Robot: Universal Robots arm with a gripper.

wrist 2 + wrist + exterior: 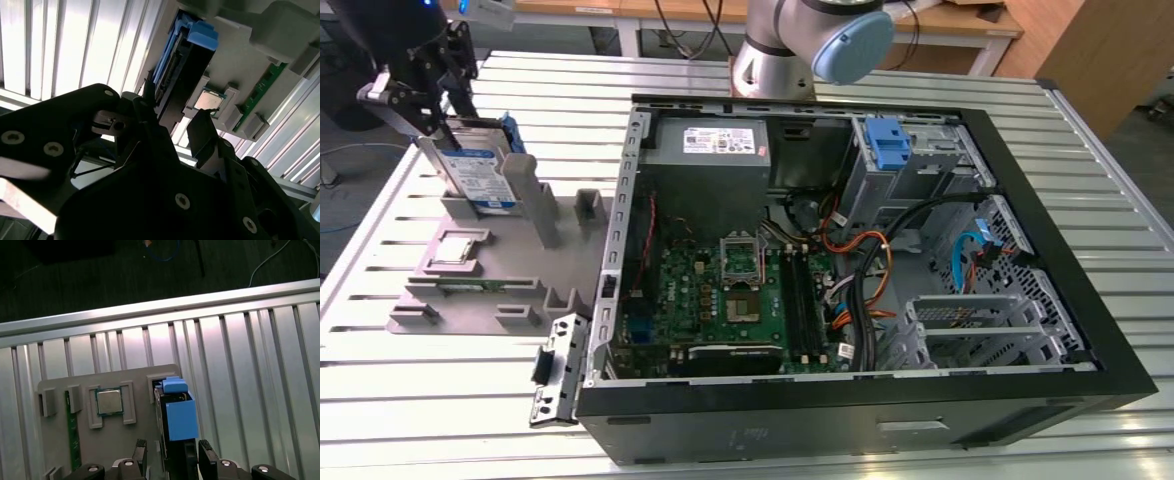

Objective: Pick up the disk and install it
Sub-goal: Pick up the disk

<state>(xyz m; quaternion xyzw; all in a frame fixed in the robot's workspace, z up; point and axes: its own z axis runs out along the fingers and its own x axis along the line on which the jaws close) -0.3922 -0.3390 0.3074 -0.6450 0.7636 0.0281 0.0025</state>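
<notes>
**Tool straddling the upright disk, jaws not closed**

Step in hand, as I judge it, is the grasp. The tool (172, 454) is open, with one finger on each flat side of the disk (179, 416). No contact is visible on either side.

The disk stands on edge in a slot of the grey fixture (131, 437) on the bench (240, 365). It sits between the fingertips and just beyond them. In the exterior view it is directly below the tool (414, 95).

To do it well:
- The gap looks wider on one side, so centre the tool before closing. Otherwise the disk may tip in its slot.
- Set the pads on the metal faces, not the blue carrier edge.
- Go deep enough for a firm hold.

A processor chip (109, 401) and a memory stick (73, 432) lie in the same fixture, off to one side of the tool. The open computer case (854, 260) is well apart from it.
</notes>
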